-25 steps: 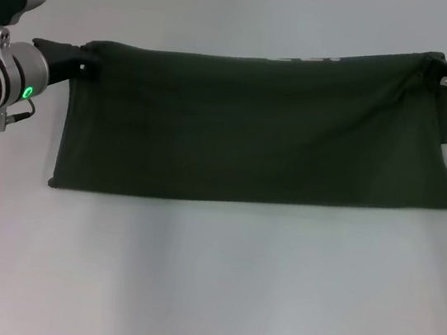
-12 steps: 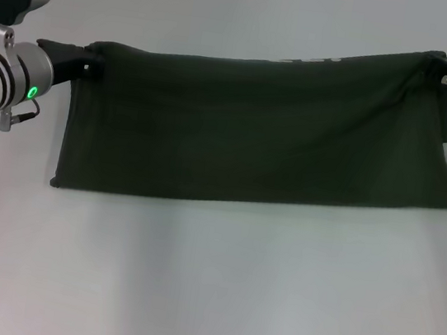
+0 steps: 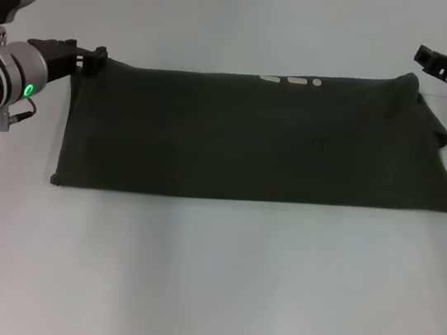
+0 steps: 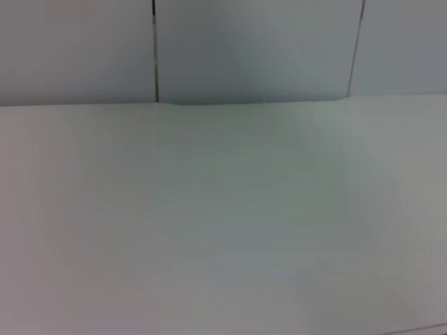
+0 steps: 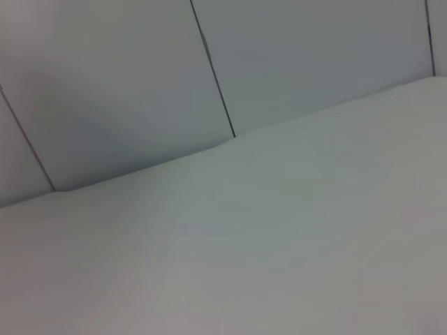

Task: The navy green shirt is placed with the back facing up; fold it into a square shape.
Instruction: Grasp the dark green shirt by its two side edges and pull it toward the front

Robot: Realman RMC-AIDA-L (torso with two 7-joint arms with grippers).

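On the left of the head view the left gripper [image 3: 97,56] hovers just beside the far left corner of the navy green shirt [image 3: 252,142], its dark fingers reaching toward the cloth; whether it touches that corner cannot be told, and its jaws stand a little apart. The shirt lies flat on the pale desk [image 3: 206,290] as a long, wide band folded lengthwise, running from the left gripper across the middle to the right side, with its near edge straight and its far edge rising a little toward the right. A few small cream marks [image 3: 290,81] peek out along the far edge near the middle. At the right end the fabric bunches slightly, and a sleeve edge juts out at the far right corner. The right gripper [image 3: 426,58] hangs above and beyond that corner, apart from the cloth, and its jaws hold nothing; how far they stand apart cannot be told. Both wrist views show only bare desk surface and a panelled wall [image 4: 251,49] behind it.
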